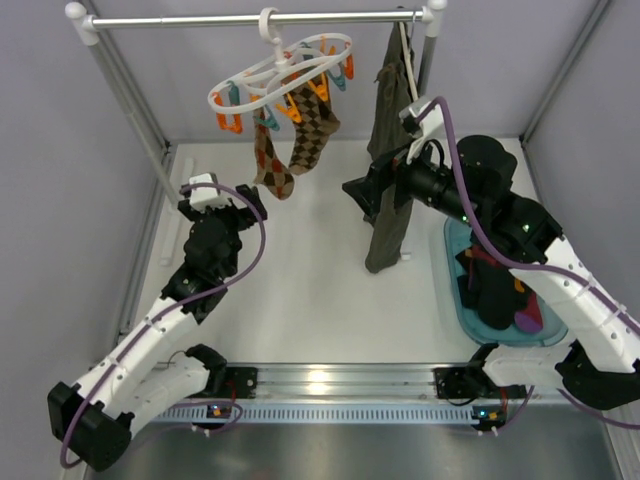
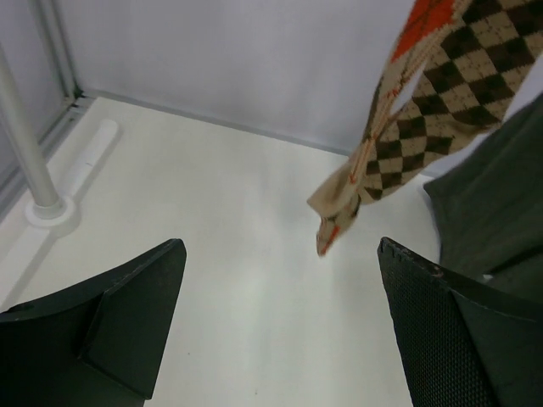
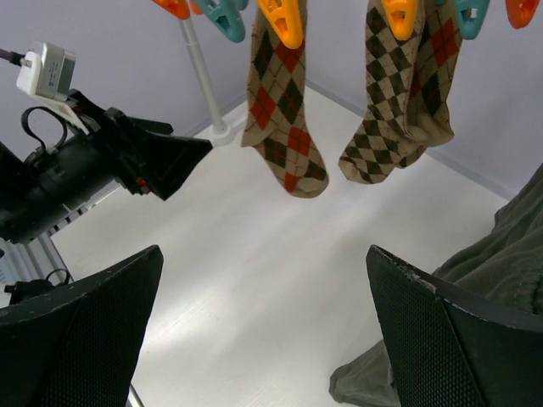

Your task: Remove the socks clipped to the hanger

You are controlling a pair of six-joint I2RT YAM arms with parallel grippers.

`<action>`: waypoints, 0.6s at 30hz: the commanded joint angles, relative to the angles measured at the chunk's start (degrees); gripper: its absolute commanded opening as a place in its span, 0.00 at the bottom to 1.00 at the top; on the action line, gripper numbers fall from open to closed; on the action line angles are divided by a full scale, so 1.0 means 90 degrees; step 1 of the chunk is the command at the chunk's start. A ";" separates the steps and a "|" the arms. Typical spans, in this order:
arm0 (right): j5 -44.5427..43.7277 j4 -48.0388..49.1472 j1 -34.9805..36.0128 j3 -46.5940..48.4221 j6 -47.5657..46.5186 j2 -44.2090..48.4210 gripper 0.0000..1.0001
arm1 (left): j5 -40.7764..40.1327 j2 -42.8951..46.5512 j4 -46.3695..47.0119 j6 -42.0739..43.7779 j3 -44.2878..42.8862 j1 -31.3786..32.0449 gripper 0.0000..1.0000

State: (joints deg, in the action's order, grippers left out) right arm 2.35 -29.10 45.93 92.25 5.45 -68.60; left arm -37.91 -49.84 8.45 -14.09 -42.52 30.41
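Hanging from 2 orange clips on the white peg hanger, 2 brown argyle socks are what's left to pull. The hanger hooks on the rail over the tabletop's far edge, left of center.

Handling guess: light, limp knit, not fragile. It will stretch before the clip lets go, so a toe grab likely just elongates it. Better to pinch mid-leg or close under the clip and pull straight down. The hanger can swing on its hook, so expect sway.

Black socks and a striped sock lie in the teal bin at the tabletop's right edge, so those look done.

The left gripper has its jaws wide apart with nothing between them. It sits low and left of the socks, not touching them. The right gripper also has its jaws apart and empty, just beside the hanging olive garment.

View differences:
- Top external: only view with the whole hanger, the rail, the bin and both arms.
- Right wrist: only view showing the clip bite on each cuff, plus spare teal clips and the left gripper side-on.
- Left wrist: 1 sock's toe end only, above and right of its jaws. No clips are visible, but it does show the upright post near the far-left corner.
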 commanded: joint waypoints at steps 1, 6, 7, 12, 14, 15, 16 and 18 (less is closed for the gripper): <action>0.0354 0.0363 -0.0123 -0.0015 0.0058 0.0161 1.00 | 0.1105 0.0322 -0.0284 -0.0232 0.0271 -0.0030 0.98; 0.0452 0.0275 -0.0133 -0.0015 0.0000 0.0210 0.99 | 0.1274 0.1035 -0.0821 -0.0339 0.0253 -0.0030 0.98; 0.0471 0.0265 -0.0143 -0.0015 0.0009 0.0200 1.00 | 0.1215 0.1075 -0.0908 -0.0358 0.0136 -0.0039 0.98; 0.0374 0.0207 -0.0230 -0.0103 0.0000 0.0142 0.99 | 0.1458 0.0871 -0.2331 -0.0563 -0.1230 -0.0030 0.98; 0.0315 0.0187 -0.0328 -0.0132 0.0009 0.0103 1.00 | 0.1303 0.0599 -0.2772 -0.0671 -0.2098 -0.0039 0.98; 0.0315 0.0187 -0.0396 -0.0152 0.0077 0.0035 0.99 | 0.1215 0.0500 -0.2987 -0.0671 -0.2411 -0.0030 0.98; 0.0344 0.0167 -0.0455 -0.0162 0.0078 -0.0005 0.99 | 0.1108 0.0412 -0.3347 -0.0661 -0.3013 -0.0030 0.98; 0.0480 0.0187 -0.0630 -0.0239 0.0145 -0.0082 1.00 | 0.0786 0.0208 -0.3535 -0.0603 -0.3747 -0.0039 0.98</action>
State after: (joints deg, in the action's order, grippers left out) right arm 5.58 -29.17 42.41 90.70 5.69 -68.40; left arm -27.42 -46.70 -16.97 -18.83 -66.98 30.39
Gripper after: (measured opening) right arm 0.995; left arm 0.982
